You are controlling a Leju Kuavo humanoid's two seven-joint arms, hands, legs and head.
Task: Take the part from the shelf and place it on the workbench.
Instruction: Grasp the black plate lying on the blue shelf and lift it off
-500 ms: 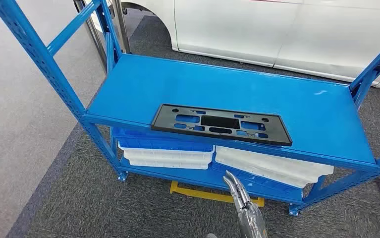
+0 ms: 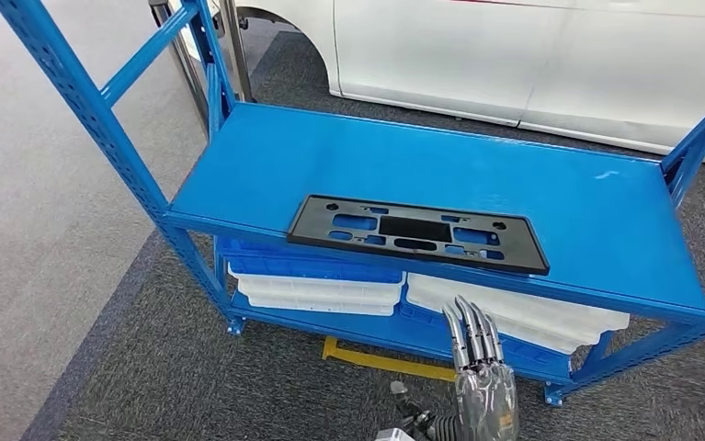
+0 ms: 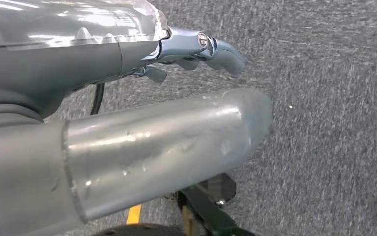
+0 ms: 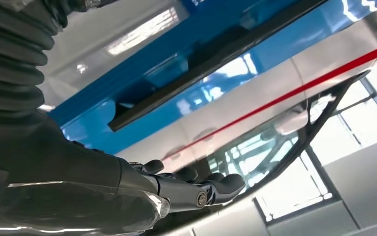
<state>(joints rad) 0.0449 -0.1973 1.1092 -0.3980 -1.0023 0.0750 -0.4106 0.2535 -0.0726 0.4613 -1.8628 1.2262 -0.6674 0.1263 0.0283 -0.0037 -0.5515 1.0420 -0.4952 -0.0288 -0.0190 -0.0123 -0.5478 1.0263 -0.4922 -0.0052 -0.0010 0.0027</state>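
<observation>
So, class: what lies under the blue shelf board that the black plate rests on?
Under the top shelf board holding the black plate, stacked blue and white trays and more white trays sit on a lower shelf. The board covers their rear parts. The right hand is raised in front.

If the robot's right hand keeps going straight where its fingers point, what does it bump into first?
Probably the front edge of the blue shelf, just below the black part. The right hand points up toward it, though depth is hard to judge.
</observation>
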